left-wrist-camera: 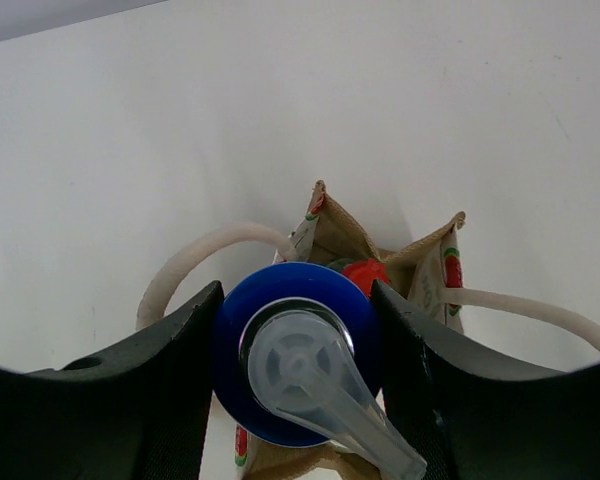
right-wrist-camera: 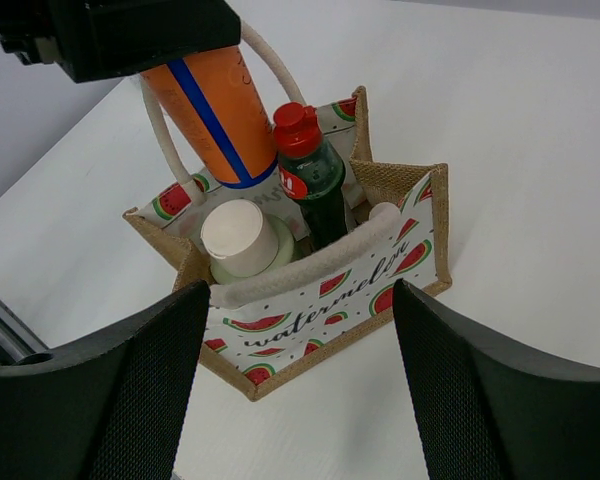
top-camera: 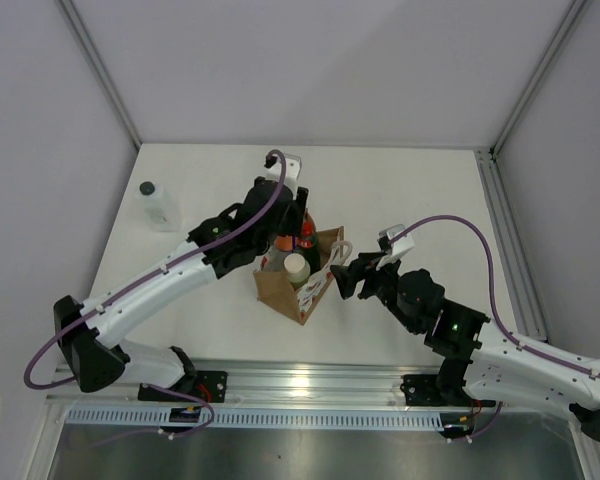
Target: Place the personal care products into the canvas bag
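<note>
1. The canvas bag [top-camera: 280, 290] has a crowded mouth, filled by the cream-capped bottle [right-wrist-camera: 238, 237], the red-capped bottle [right-wrist-camera: 305, 160] and the tilted orange bottle [right-wrist-camera: 215, 110].
2. The left end effector [left-wrist-camera: 300, 370], clamped on the orange bottle's cap, blocks the way in from above.
3. The right end effector [top-camera: 342, 275], fingers apart, stands beside the bag's right side.
4. The clear bottle [top-camera: 158, 205] stands alone near the tabletop [top-camera: 400, 190] left edge, with free room around it.

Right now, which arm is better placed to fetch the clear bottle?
Probably left, once the left gripper releases the orange bottle: the clear bottle stands left of the canvas bag, the right gripper opposite.
</note>
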Robot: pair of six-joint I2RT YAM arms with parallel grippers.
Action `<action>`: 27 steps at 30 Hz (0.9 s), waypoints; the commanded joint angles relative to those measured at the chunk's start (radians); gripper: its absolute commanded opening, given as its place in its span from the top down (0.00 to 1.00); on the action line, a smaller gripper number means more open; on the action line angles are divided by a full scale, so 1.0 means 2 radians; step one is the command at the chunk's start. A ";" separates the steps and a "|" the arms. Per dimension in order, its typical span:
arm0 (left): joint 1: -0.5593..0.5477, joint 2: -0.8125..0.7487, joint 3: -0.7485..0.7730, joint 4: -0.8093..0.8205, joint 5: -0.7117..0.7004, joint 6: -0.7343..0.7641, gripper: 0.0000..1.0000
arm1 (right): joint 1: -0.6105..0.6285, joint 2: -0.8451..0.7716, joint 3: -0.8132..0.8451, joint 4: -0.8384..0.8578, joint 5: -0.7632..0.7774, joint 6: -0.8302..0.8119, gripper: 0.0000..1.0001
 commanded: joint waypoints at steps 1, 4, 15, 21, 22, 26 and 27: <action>-0.003 0.001 0.013 0.061 -0.051 0.025 0.99 | 0.002 -0.002 0.012 0.012 0.013 -0.005 0.22; -0.003 0.011 0.002 0.067 -0.053 0.032 1.00 | 0.002 0.000 0.013 0.013 0.011 -0.005 0.22; -0.003 0.029 -0.059 0.097 -0.055 0.026 0.99 | 0.002 0.009 0.013 0.014 0.010 -0.005 0.22; -0.001 0.031 -0.095 0.122 -0.015 0.005 0.99 | 0.002 0.008 0.013 0.013 0.009 -0.005 0.22; 0.000 0.030 -0.102 0.125 -0.009 0.001 0.99 | 0.002 0.007 0.014 0.012 0.009 -0.005 0.22; 0.002 0.030 -0.123 0.142 -0.003 -0.008 0.94 | 0.002 0.006 0.014 0.012 0.008 -0.005 0.22; 0.002 0.030 -0.131 0.143 -0.006 -0.008 0.89 | 0.002 0.006 0.014 0.012 0.006 -0.005 0.22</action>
